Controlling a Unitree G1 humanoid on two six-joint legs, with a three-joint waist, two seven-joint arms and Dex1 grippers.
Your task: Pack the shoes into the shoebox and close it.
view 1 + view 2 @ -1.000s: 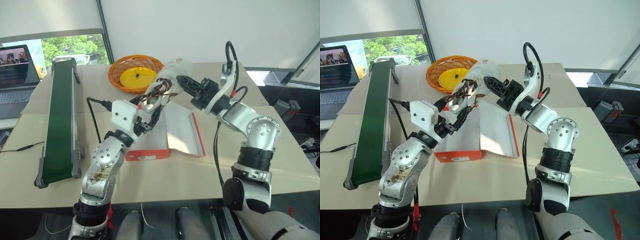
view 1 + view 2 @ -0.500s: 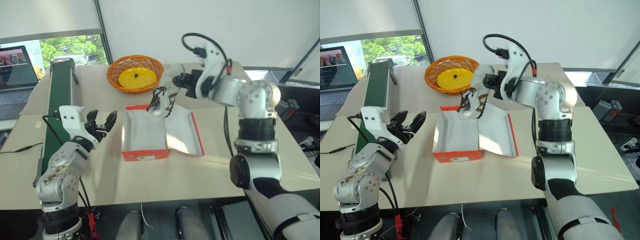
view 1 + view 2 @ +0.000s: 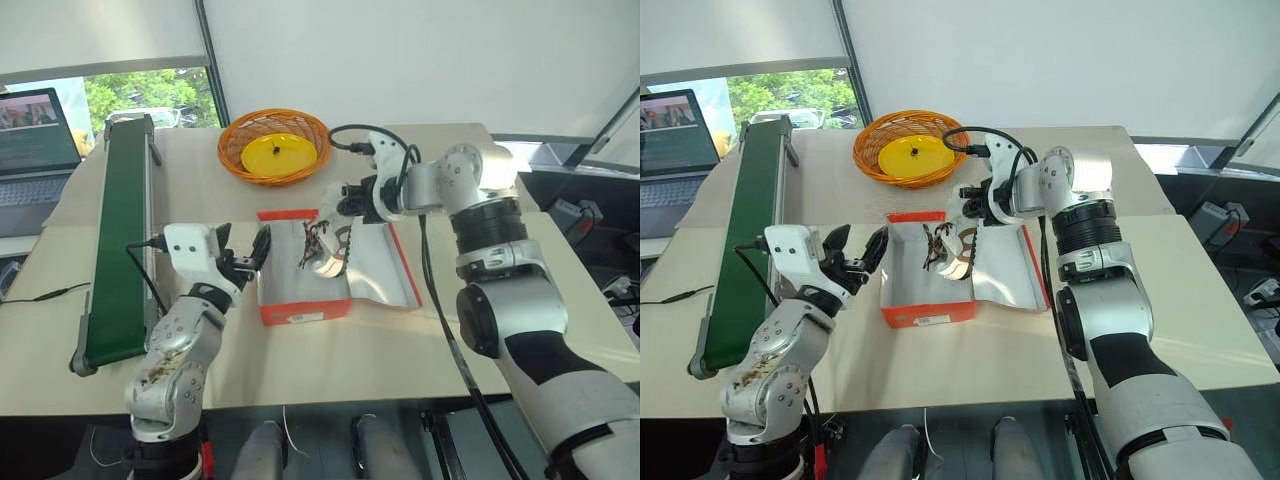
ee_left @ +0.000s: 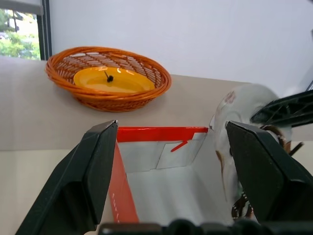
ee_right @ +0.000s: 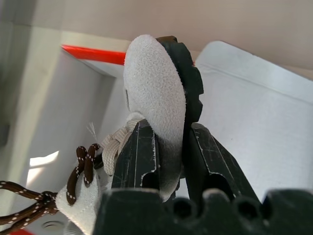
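Observation:
The red-orange shoebox (image 3: 304, 315) lies open on the table, its white inside up and its lid (image 3: 385, 265) flat to the right. A white shoe (image 3: 325, 248) with dark brown laces hangs heel-down into the box, against the lid side. My right gripper (image 3: 343, 203) is shut on the shoe's toe end (image 5: 156, 93), with the fingers (image 5: 139, 156) pinching the white upper and dark sole. My left gripper (image 3: 243, 247) stands open just outside the box's left wall. Its fingers (image 4: 98, 171) frame the box's inside (image 4: 166, 181) and hold nothing.
A round orange wicker basket (image 3: 273, 145) with a yellow dish in it sits behind the box. A long green conveyor (image 3: 120, 240) runs along the table's left side. A laptop (image 3: 35, 140) stands at the far left. Bare tabletop lies in front of the box.
The left gripper let go of the shoe, drew off to the left, and now stands beside the box. The right gripper lowered the shoe from above the box into it.

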